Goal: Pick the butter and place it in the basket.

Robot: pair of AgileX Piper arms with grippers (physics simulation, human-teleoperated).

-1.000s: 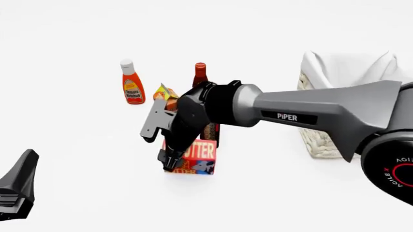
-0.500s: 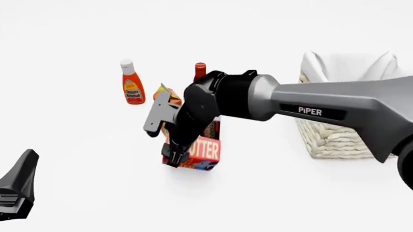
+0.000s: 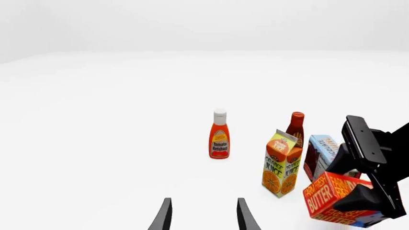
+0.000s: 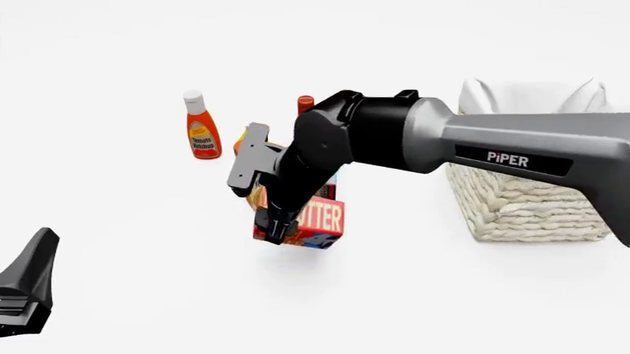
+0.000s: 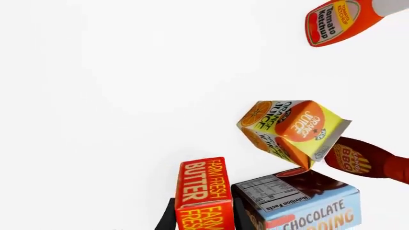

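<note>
1. Nearest the camera, at the lower left edge, the left gripper (image 4: pixel 25 291) is cut off (its fingers (image 3: pixel 164 216) stand apart, holding nothing).
2. Mid-table, the right gripper (image 4: pixel 276 228) is clamped on the butter (image 4: pixel 317 220), tilted and seemingly off the table; the arm hides its left part.
3. Behind, a juice carton (image 3: pixel 281 163) is mostly hidden.
4. Farther right, the basket (image 4: pixel 521 206) is partly covered.
</note>
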